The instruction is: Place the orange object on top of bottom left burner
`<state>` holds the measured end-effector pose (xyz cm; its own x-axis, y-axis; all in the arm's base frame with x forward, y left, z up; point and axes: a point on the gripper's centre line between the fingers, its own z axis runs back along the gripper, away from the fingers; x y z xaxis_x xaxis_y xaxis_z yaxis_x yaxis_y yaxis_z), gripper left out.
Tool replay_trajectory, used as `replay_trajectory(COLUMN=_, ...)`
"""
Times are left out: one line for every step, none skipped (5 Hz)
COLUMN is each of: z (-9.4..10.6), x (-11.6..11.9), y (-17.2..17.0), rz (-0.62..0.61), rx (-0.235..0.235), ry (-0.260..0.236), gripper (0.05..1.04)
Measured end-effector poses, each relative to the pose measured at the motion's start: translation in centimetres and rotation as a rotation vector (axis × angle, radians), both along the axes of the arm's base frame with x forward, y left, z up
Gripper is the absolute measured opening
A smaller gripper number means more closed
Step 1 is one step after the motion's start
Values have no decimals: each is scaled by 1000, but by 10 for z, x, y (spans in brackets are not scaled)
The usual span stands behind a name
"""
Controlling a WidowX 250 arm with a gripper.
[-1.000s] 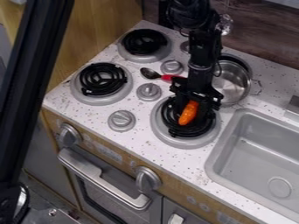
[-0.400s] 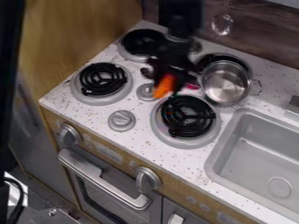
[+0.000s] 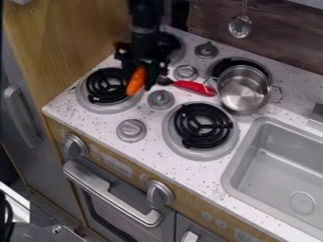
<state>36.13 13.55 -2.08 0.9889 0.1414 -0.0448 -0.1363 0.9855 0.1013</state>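
At the left of the bench (image 3: 66, 106), the bottom left burner (image 3: 108, 90) is the target. The orange object (image 3: 135, 81) appears over this burner's right edge, tilted, its lower end toward the front. I have it clenched between my fingers (image 3: 151, 78). Step in hand, as I judge it: final alignment ahead of placement. I cannot tell the exact clearance above the coils.

Next move: shift left to centre the load on the coils, lower until it is supported, then release and lift clear. Caution: a release at the rim may let the load roll off toward the knobs.

Surface, left to right: the top left burner (image 3: 176, 51) is partly behind my arm. Stove knobs (image 3: 131, 130) stand between the left and right burners. A red-handled spoon (image 3: 195, 88) lies near my right side, pointing toward the pot. The bottom right burner (image 3: 202, 125) has bare coils. The pot (image 3: 243, 90) sits on the top right burner (image 3: 234, 63). The sink (image 3: 284, 163) is set in at the right.

Room, left to right: grey door (image 3: 22, 113), wood panel (image 3: 63, 47), dark wood backsplash (image 3: 277, 38) with a hanging ladle (image 3: 240, 26) before it.
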Motion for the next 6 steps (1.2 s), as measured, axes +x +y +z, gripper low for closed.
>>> replay_trajectory(z=-8, x=-3, y=25, rz=43, rx=-6, ry=15, gripper=576)
replay_trajectory(z=-19, x=-1, y=37, rz=62, rx=-8, ry=38, gripper=576)
replay_trajectory(z=-31, x=1, y=45, rz=71, rx=-21, ry=68, gripper=639)
replay_trajectory(z=-34, x=6, y=48, rz=78, rx=-35, ry=61, gripper=931)
replay_trajectory(z=-35, x=4, y=44, rz=70, rx=-43, ry=68, gripper=1000)
replay_trajectory(z=-19, x=0, y=27, rz=38, rx=-44, ry=56, gripper=1000)
